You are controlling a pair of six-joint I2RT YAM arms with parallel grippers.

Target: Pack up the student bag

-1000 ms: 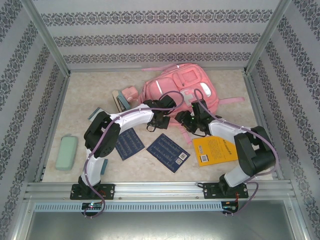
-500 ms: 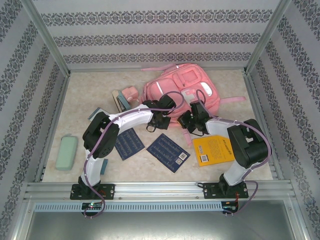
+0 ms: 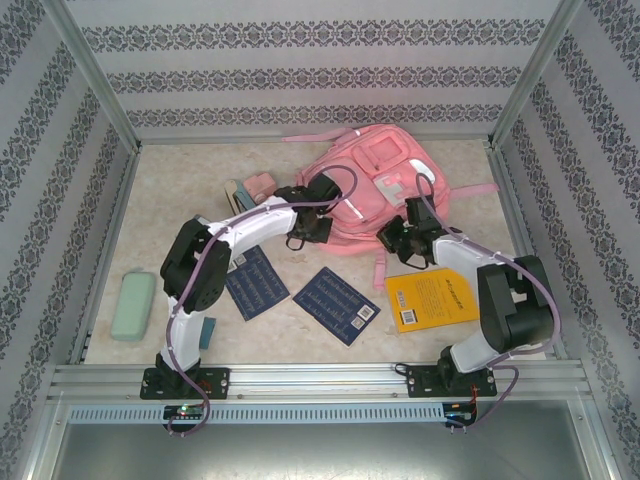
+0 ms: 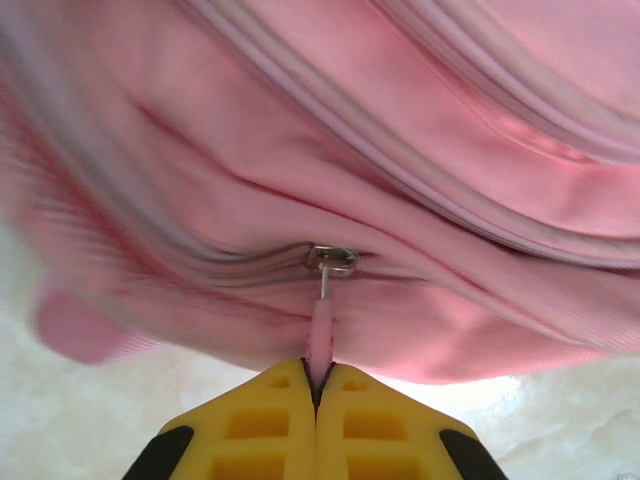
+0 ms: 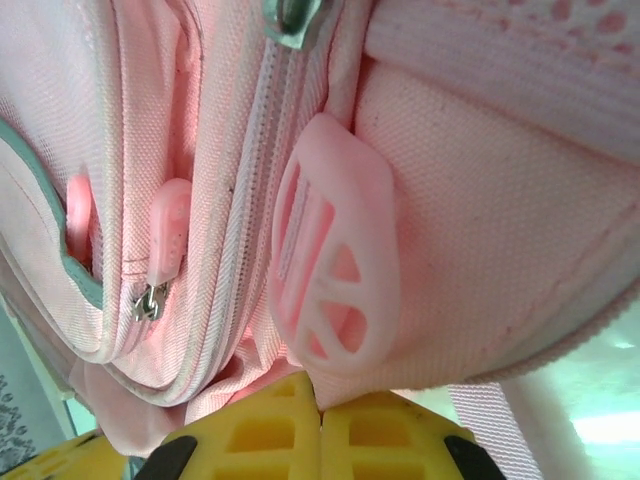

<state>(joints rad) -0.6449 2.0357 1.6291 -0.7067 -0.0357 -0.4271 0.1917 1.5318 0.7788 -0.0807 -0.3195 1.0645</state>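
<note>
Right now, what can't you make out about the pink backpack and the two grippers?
- Student bag interior: fabric covers it in every view.
- Right wrist view: which fold the right gripper pinches, hidden behind its fingers.
- Left wrist view: bag's left side blurred; zip's extent past the zipper pull in the left gripper unclear.
- Top view: teal item near the rail, mostly covered by the left arm.

Pale marbled table [image 3: 160, 210], student bag [image 3: 385, 165] at far side, yellow book [image 3: 432, 300], green case [image 3: 132, 305] at left, small pink box [image 3: 262, 184]
</note>
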